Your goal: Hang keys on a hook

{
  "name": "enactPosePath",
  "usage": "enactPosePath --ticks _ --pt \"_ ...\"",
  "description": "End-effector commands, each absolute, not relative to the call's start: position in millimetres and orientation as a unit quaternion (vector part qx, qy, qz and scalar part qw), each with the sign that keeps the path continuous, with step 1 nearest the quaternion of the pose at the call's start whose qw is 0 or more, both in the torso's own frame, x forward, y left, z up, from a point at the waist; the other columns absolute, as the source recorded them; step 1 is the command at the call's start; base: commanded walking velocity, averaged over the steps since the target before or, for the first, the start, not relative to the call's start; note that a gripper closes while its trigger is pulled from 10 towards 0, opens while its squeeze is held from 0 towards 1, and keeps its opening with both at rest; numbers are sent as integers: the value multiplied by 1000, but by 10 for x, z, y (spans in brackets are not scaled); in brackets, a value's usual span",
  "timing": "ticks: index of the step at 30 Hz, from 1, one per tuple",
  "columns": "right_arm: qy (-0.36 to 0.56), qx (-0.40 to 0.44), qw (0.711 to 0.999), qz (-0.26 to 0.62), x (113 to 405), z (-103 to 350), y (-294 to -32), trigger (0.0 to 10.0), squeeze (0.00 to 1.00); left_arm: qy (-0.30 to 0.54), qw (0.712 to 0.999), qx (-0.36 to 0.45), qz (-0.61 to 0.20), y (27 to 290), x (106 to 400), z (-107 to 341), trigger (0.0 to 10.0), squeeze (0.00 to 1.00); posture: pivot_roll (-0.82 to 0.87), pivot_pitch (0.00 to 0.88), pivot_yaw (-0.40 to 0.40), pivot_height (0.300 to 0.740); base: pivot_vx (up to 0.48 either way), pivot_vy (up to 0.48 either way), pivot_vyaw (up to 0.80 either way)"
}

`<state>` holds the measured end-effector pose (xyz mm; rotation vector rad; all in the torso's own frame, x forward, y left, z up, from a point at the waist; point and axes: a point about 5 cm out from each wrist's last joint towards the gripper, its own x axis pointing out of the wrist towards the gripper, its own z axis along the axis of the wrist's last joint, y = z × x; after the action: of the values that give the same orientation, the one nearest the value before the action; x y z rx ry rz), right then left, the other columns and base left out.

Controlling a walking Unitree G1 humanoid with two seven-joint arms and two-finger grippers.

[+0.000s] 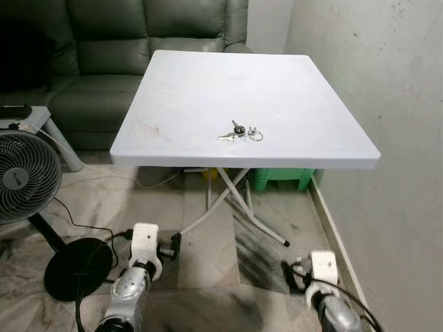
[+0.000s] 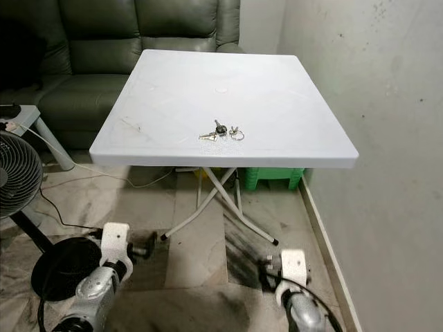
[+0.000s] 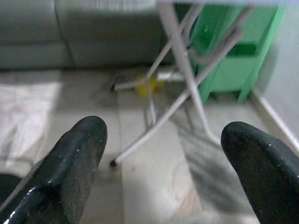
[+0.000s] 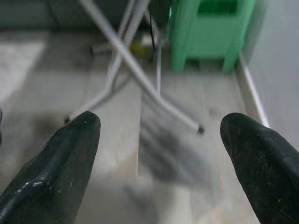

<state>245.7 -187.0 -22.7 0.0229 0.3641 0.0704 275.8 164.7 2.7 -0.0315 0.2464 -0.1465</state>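
1. Left gripper [image 3: 161,163]: held low in front of the robot, below table height. Its two black fingers [image 3: 74,158] stand wide apart with nothing between them. It points at the tiled floor [image 3: 154,177] under the table.
2. Right gripper [image 4: 159,158]: also held low, near the wall [image 1: 387,83] on the robot's right. Its fingers [image 4: 247,154] are spread wide and hold nothing.
3. Beyond both grippers: the crossed white table legs [image 3: 182,70] and a green plastic stool [image 4: 210,28] standing under the table against the wall.
4. Table [image 1: 201,76]: white, square, set beside the wall. Both arms hang below its near edge.
5. Keys [image 1: 235,131]: a small bunch lying flat on the tabletop, near the front edge and about midway across. A metal ring [image 1: 255,135] lies just beside them. Neither gripper touches them.
6. Surroundings: a dark green sofa [image 1: 104,41] behind the table; a standing fan [image 1: 24,176] on the robot's left, with its round black base [image 1: 76,266] and cable on the floor.
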Motion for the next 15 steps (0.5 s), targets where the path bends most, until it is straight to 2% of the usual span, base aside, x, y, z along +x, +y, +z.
enactPosePath --ticks 1,3,9,15 --pt "129 17 991 41 2501 -95 -1843 10000 0 93 993 -14 -67 1654 2740 93 10000 0 -53 0 0 740 0 0 0" --pt "60 26 997 49 2570 135 -1788 10000 0 73 994 -28 -70 1636 2705 165 10000 0 -56 0 0 740 0 0 0" --pt "-19 22 998 63 2586 478 -1739 10000 0 2 997 -41 -65 1632 2655 455 10000 0 -55 0 -4 740 0 0 0" --pt "-55 5 995 85 2532 698 -1697 10000 0 -21 997 -41 -56 1737 2592 626 10000 0 -51 0 -3 740 0 0 0"
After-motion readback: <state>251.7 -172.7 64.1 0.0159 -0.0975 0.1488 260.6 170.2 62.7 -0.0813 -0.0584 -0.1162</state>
